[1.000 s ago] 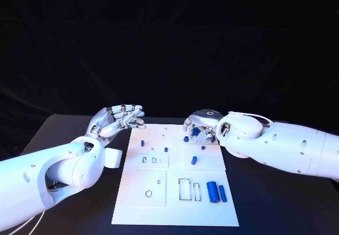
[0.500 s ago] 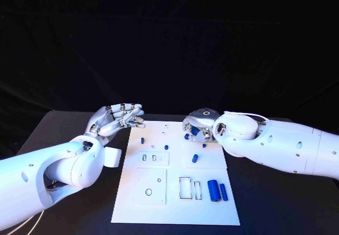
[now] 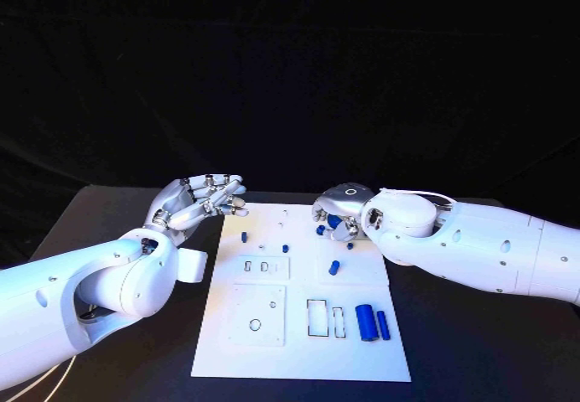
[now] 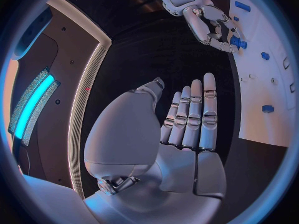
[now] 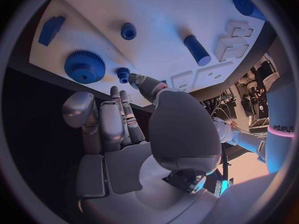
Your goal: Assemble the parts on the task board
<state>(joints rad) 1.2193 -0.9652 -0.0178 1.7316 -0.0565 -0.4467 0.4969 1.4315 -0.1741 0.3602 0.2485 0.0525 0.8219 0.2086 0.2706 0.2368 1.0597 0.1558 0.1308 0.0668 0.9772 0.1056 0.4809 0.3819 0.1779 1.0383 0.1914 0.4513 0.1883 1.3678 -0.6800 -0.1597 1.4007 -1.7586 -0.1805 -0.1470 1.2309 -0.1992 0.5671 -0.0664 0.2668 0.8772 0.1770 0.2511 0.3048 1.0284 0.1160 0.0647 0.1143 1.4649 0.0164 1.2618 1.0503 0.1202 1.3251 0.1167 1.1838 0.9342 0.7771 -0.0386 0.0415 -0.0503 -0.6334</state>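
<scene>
The white task board lies in the middle of the table. My right hand hovers over its far right part, fingers pointing down, holding nothing. Under it lie a large blue gear and a small blue gear, which sits right by one fingertip; I cannot tell if they touch. A blue block, a small peg and a blue cylinder lie further along the board. My left hand floats off the board's far left corner, its fingers straight and empty.
Two blue cylinders lie near the board's front right, beside rectangular slots. A blue peg and smaller blue pieces stand mid-board. The white box off the board's left edge is part of my left arm. The black table surrounds the board.
My right hand has crept slightly to the left over the far blue parts. The left hand has barely moved.
</scene>
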